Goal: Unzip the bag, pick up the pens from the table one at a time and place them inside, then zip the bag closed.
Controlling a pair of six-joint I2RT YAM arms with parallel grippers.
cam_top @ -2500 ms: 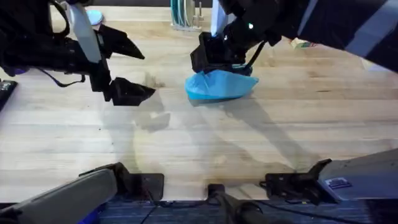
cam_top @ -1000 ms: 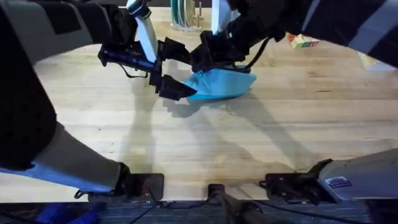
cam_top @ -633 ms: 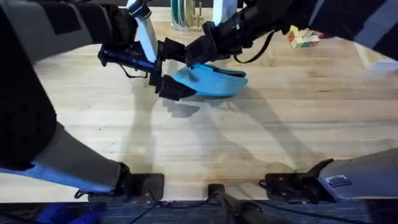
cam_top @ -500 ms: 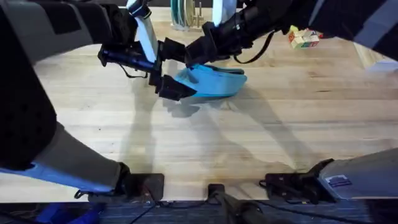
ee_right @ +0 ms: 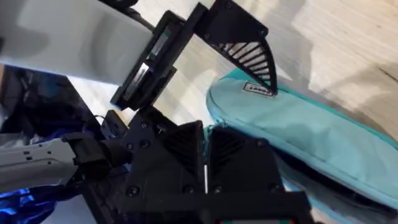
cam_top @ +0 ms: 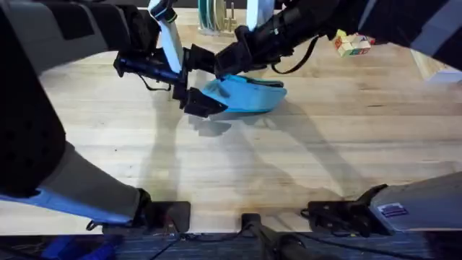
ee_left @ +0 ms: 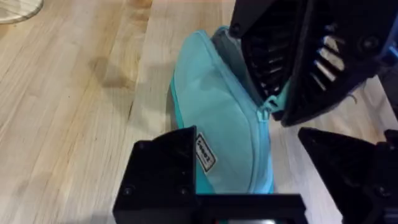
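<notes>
Light blue fabric marks the bag (cam_top: 244,94), which from overhead lies on the far middle of the pale wooden table (cam_top: 303,159), with both arms meeting at its left end. There the left gripper (cam_top: 198,81) reaches in from the left, one black finger beyond the bag's end and one in front of it, so its fingers stand apart around that end; the right gripper (cam_top: 234,58) comes down from the far right onto the bag's upper edge, though from this height I cannot tell how its fingers stand. A small coloured block (cam_top: 351,43) sits well apart to the right. The left wrist camera adds the detail: the bag (ee_left: 221,134) runs between the left gripper's (ee_left: 261,168) spread fingers, with a small label near one finger, and the right gripper (ee_left: 283,102) is pinched at the zipper line. The right wrist camera shows the right gripper's (ee_right: 205,158) two ribbed fingers pressed together against the bag's (ee_right: 305,143) edge, the left arm's finger resting just beyond.
</notes>
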